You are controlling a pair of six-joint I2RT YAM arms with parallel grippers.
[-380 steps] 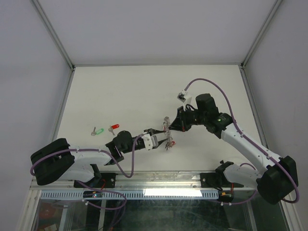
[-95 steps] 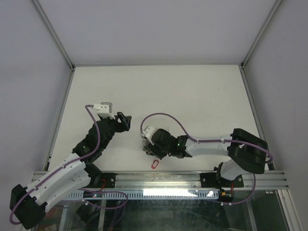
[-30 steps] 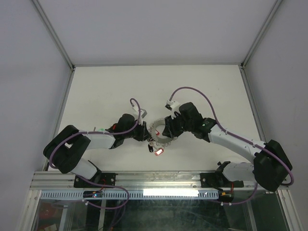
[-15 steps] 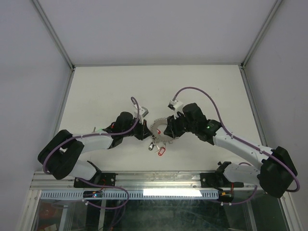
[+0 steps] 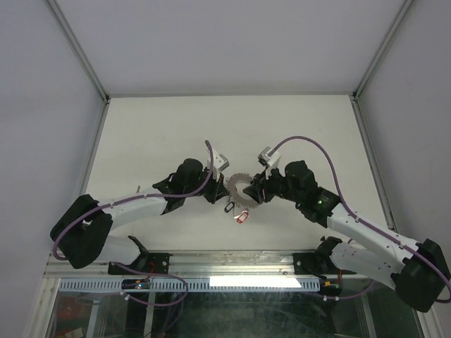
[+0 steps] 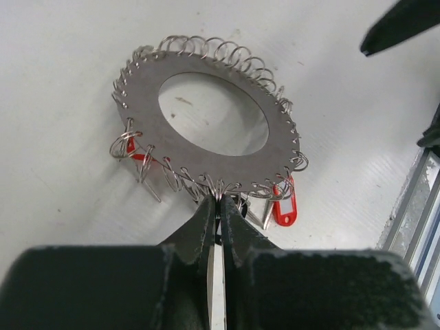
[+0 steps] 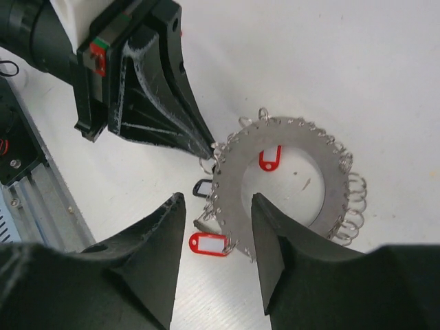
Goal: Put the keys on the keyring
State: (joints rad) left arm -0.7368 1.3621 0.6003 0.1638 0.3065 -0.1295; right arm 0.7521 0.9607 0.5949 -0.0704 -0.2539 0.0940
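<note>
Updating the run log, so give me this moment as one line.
left gripper: shut on keyring rim | right gripper: open over keyring

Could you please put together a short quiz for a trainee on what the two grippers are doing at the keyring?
1. True or false: the left gripper is shut on a small wire loop at the rim of the keyring.
2. Multiple choice: the right gripper is A) shut on a key, B) open, with the keyring's rim seen between its fingers, C) out of view.
3. Fill in: in the right wrist view, the tag lying just outside the keyring's rim, lowest in the picture, is coloured ____.
Key: 1 true; 2 B; 3 red.
</note>
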